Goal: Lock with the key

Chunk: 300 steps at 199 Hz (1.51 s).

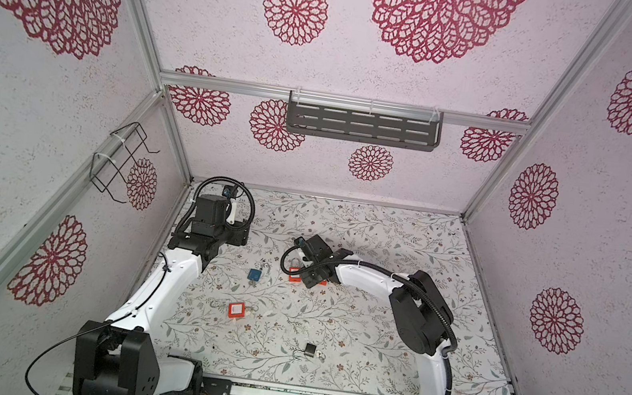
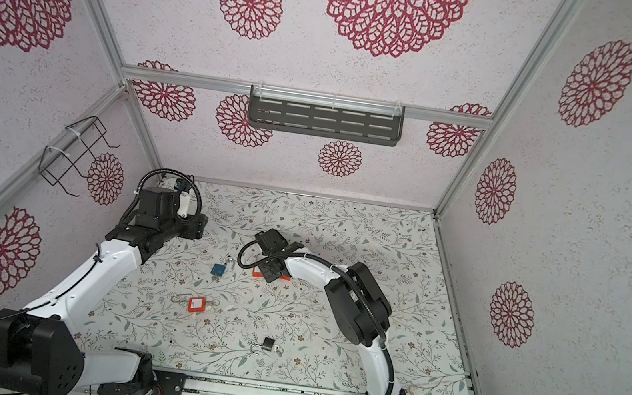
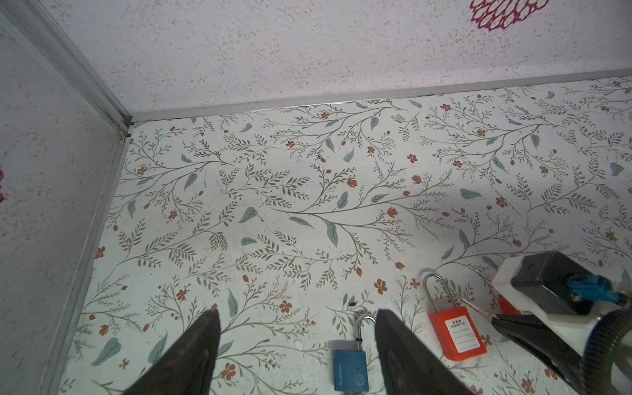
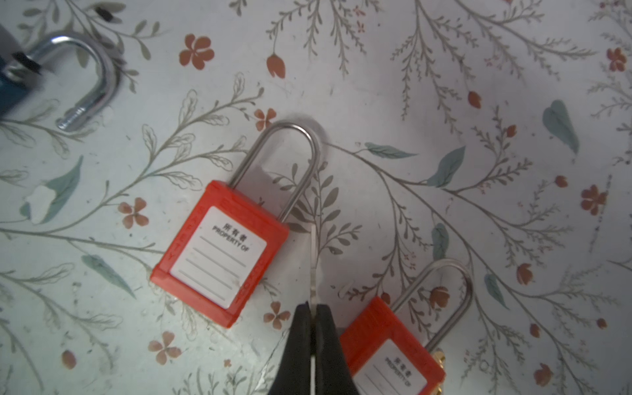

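Two tools: right tool clamps the slim silver key blade-out — for insertion, I judge — my left tool gapes empty.

Red padlock flat; key seemingly edge-on beside.

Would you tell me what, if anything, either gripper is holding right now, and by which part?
The right gripper pinches a thin key by its head end, with the blade sticking out; the left gripper holds nothing.
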### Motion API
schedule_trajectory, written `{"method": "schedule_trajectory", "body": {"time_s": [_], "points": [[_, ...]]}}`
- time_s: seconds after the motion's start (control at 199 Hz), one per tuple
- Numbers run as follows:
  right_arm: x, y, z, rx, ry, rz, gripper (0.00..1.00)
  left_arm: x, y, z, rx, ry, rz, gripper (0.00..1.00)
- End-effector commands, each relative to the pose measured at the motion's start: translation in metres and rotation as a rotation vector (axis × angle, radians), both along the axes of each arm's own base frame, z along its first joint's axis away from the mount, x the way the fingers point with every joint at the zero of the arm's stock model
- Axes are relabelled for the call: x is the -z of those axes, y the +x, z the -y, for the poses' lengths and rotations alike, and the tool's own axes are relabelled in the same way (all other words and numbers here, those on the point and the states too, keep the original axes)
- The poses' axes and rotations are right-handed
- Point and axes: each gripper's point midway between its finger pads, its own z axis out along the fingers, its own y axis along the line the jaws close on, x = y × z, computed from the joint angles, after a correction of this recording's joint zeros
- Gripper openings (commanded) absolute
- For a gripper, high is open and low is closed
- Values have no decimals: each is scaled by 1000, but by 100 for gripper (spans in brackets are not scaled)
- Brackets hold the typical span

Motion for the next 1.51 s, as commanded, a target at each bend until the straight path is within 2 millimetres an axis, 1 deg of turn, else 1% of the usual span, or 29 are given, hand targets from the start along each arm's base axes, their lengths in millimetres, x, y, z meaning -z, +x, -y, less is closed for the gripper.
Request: {"method": "schedule_trajectory", "body": {"time_s": [0.0, 0.121, 0.302, 0.397, 0.468, 0.548, 0.629, 0.704, 0.8, 0.88, 0.95, 1.061, 1.162, 1.237, 1.343, 1.408, 1.504], "points": [[-13, 2, -2, 17, 4, 17, 5, -8, 0, 0, 5, -5, 33, 76], [-16, -1, -7, 1, 21, 10, 11, -13, -1, 0, -3, -21, 42, 79], [-20, -9, -18, -42, 58, -11, 23, -14, -6, 5, -4, -66, 33, 85], [-26, -9, -17, -37, 67, -7, 29, -15, -9, 8, 2, -96, 20, 87], [-38, -7, -16, -32, 80, 18, 30, -17, -10, 11, 9, -115, 23, 88], [-59, -7, -19, -48, 119, 60, 32, -19, -10, 12, 6, -130, 36, 88], [-82, -10, -18, -77, 140, 100, 32, -21, -10, 18, 28, -161, 32, 88], [-101, -19, -9, -112, 142, 131, 32, -24, -14, 31, 87, -212, 13, 87], [-111, -36, 11, -144, 115, 143, 32, -21, -23, 49, 173, -259, -27, 87], [-109, -57, 32, -181, 84, 121, 32, -16, -30, 59, 217, -290, -54, 87], [-104, -79, 49, -212, 78, 81, 32, -13, -34, 63, 232, -305, -70, 88], [-90, -124, 63, -305, 115, -19, 32, -8, -38, 68, 254, -297, -80, 88], [-76, -157, 75, -350, 102, -56, 33, -1, -39, 73, 259, -296, -100, 88], [-65, -175, 80, -393, 62, -52, 33, 4, -40, 78, 265, -291, -118, 88], [-50, -192, 86, -458, -11, -33, 34, 9, -40, 84, 266, -265, -135, 88], [-51, -192, 88, -469, -24, -9, 34, 11, -41, 87, 277, -250, -143, 88], [-54, -201, 83, -572, -25, -2, 36, 10, -40, 87, 276, -229, -140, 88]]}}
